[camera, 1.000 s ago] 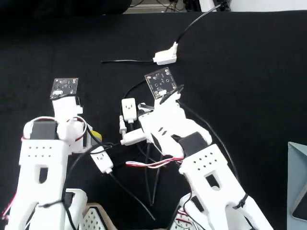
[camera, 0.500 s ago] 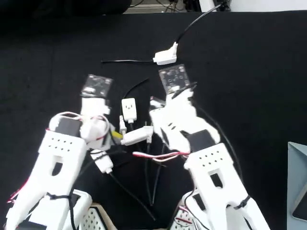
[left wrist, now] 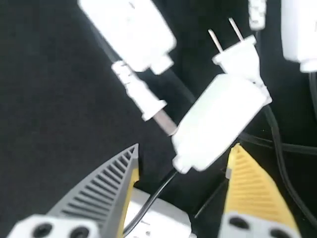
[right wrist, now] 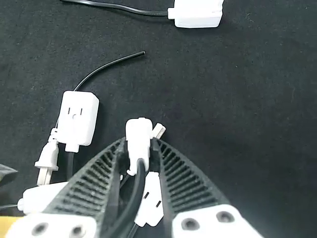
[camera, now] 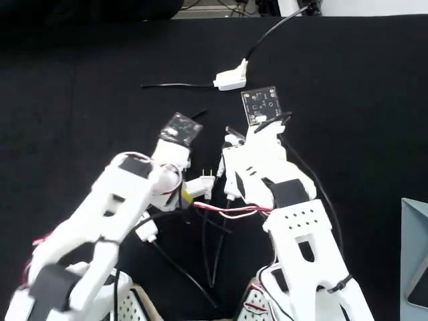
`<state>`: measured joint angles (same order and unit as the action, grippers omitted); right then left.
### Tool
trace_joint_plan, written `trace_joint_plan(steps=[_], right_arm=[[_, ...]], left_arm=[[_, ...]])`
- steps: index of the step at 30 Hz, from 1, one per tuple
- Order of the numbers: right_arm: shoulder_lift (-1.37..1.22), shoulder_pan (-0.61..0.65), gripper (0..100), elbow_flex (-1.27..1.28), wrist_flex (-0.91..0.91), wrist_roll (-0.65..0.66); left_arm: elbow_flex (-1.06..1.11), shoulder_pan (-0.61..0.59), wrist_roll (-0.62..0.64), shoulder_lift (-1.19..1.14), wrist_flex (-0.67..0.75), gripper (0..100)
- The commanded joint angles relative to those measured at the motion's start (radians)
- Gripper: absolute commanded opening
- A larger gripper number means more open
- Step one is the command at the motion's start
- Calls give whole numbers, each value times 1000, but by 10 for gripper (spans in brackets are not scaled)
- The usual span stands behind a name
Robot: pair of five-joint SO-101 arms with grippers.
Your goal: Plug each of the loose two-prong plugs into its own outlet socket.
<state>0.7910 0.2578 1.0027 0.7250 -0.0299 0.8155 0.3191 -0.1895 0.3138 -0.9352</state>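
Observation:
My right gripper [right wrist: 140,148] is shut on a white two-prong plug [right wrist: 138,136] whose black cable runs back between the fingers; in the high view this right gripper [camera: 229,143] hangs near the table's middle. Close by lies a white outlet socket [right wrist: 77,118] with its slots facing up, and a loose plug [right wrist: 44,164] beside it. My left gripper [left wrist: 184,148] is open, its grey finger [left wrist: 111,186] and yellow finger [left wrist: 247,191] on either side of a white plug block [left wrist: 218,119]. A two-prong plug [left wrist: 237,49] sticks out past that block, and another outlet socket [left wrist: 130,25] lies beyond.
A further outlet socket [camera: 231,76] with a black cable lies toward the back of the black table [camera: 361,100]. Black cables [camera: 207,247] cross between the two arms near the front. A grey bin [camera: 414,254] stands at the right edge.
The left arm swung right to the middle and now covers the socket there. The right arm shifted back and to the right with the plug in its gripper.

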Motion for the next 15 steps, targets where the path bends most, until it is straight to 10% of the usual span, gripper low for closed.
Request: trace_joint_plan(steps=[1, 15], right_arm=[[21, -9, 11, -45, 2, -6], [21, -6, 11, -41, 2, -8]], left_arm=[[-105, 22, -12, -92, 17, 254], [-176, 74, -8, -183, 8, 29]])
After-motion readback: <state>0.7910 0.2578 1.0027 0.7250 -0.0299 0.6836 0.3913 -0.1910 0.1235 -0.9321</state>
